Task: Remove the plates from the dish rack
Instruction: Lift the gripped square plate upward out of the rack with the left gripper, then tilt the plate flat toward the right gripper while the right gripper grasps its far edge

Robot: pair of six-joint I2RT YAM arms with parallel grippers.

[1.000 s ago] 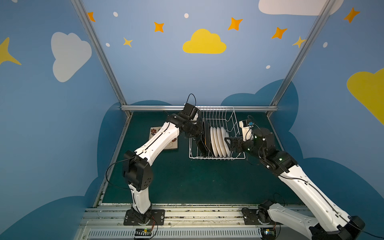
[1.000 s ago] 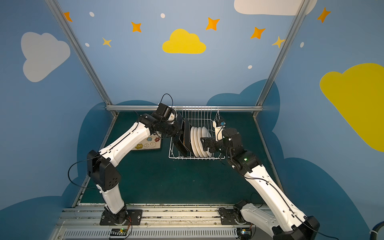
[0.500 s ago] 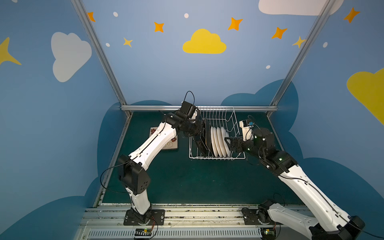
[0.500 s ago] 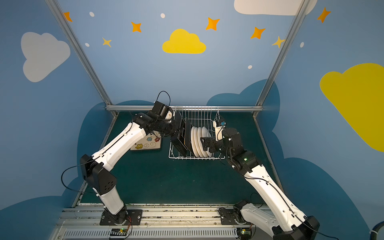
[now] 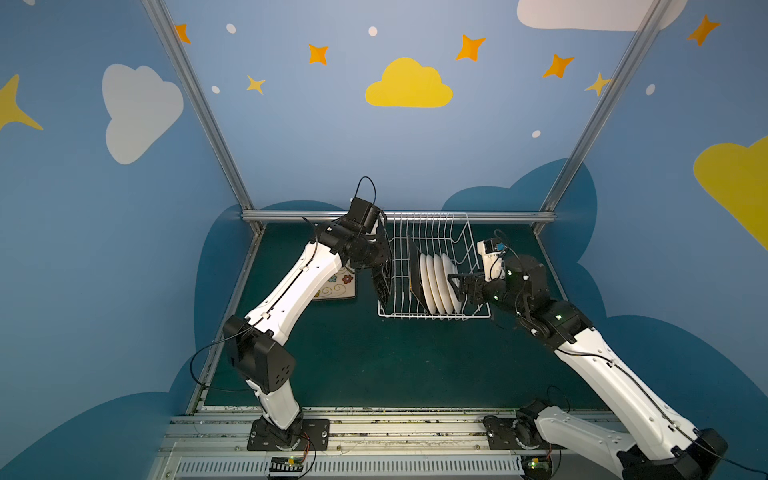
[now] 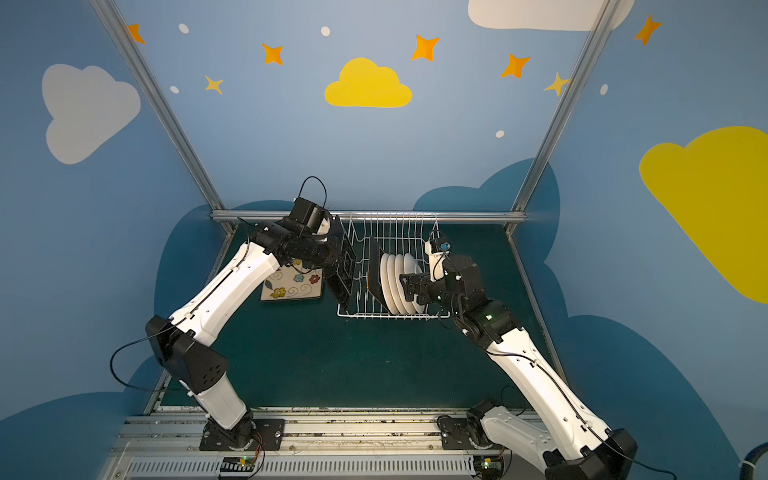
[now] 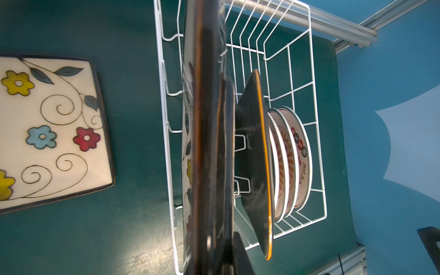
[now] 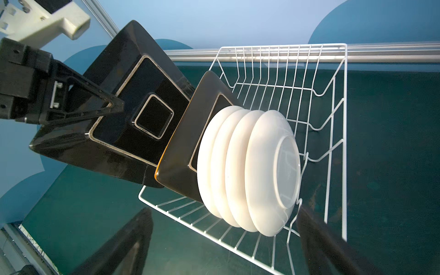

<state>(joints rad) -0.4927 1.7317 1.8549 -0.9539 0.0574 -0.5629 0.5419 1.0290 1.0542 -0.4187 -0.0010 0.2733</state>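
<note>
Top views, with both wrist views; we list items from largest to smallest, each placed against the dish rack.

(a) The green table (image 5: pixel 374 365) carries the dish rack (image 5: pixel 432 232) near its far edge.
(b) The raised square plate (image 8: pixel 154 83), black back showing, hangs on edge over the rack's wall on the left arm's side. Whether its lowest corner has cleared the wire we cannot tell.
(c) A patterned plate (image 6: pixel 293 284) lies face up on the table just beside the rack, on that same side.
(d) A second square plate (image 8: pixel 188 133) leans inside the rack.
(e) Four round white plates (image 8: pixel 250 166) stand in a row just beside it, toward the right arm.
(f) The left gripper (image 8: pixel 112 108) is clamped on the raised square plate at the middle of one edge, with one finger (image 8: pixel 117 107) flat on the black back.
(g) The right gripper (image 5: pixel 457 282) sits just beside the outermost round plate, jaws spread wide and holding nothing.

We judge the step in hand to be carrying the raised square plate out to the patterned plate. To do it well, we would:
- keep the plate on edge until it is well clear of the rack's wall;
- move slowly, since an edge grip lets the plate swing;
- tilt it face up only once it is away from the rack;
- lower it squarely before releasing.

A snagged corner could drag the rack.
</note>
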